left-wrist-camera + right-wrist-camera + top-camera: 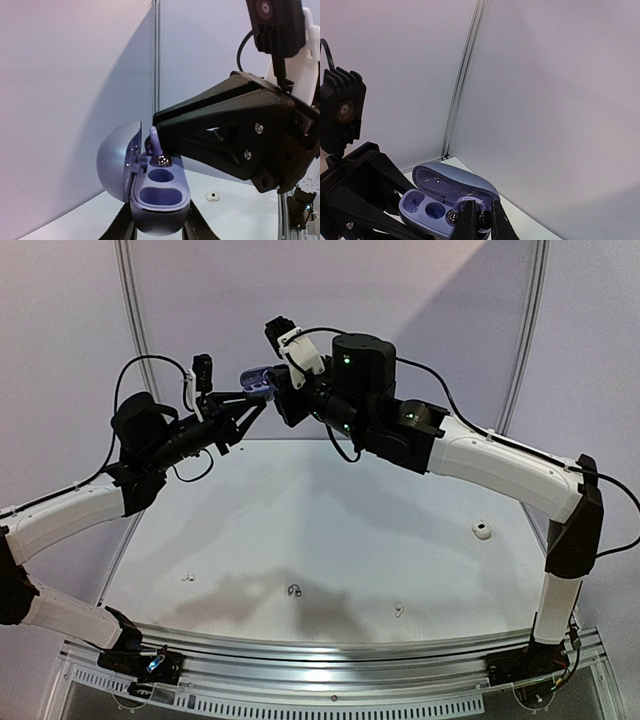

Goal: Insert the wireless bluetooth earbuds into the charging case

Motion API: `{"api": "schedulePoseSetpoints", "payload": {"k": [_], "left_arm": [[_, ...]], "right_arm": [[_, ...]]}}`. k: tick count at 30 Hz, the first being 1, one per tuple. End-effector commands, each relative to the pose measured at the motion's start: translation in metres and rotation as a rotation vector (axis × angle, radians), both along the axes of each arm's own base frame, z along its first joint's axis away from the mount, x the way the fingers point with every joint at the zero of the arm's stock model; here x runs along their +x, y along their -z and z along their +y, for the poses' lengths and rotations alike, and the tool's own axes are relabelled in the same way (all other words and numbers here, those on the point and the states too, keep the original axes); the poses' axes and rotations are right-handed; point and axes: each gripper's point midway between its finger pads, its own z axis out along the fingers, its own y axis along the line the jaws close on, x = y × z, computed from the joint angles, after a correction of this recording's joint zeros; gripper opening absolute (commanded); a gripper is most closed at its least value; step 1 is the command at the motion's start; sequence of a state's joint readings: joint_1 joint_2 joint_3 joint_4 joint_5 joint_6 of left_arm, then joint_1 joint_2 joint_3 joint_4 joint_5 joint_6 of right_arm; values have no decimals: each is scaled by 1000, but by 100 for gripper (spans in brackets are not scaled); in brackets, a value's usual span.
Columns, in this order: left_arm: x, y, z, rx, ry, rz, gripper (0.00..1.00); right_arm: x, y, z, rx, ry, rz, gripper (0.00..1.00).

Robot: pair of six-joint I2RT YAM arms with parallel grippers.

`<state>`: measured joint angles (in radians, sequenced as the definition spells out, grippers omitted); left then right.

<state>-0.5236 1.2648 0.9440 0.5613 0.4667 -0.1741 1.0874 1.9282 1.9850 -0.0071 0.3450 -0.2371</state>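
As the left arm [70,515] and right arm [500,465] arch high over the white table [330,530], meeting at the upper centre of the top view, the left claw [252,395] clamps the glossy lavender charging case [160,200] by its sides, domed lid tipped open. The right claw [482,222], nearly closed, pinches an earbud [162,160], a shiny dark bead on a lavender loop, at one end of the case's tray beside two empty oval sockets [161,176].
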Motion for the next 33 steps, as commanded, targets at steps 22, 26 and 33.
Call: {"api": "schedulePoseSetpoints", "payload": {"k": [22,26,33], "left_arm": [[-6,-23,4,-18,-23,-92,0],[-6,-19,3,1,-18,-92,0],[-14,-10,-3,56,29,-131,0]], "right_arm": [[-7,24,-9,-84,7,57,27],[-9,11,-17,-54,12,55,29],[-25,-30,-33,59,-92,67,27]]}}
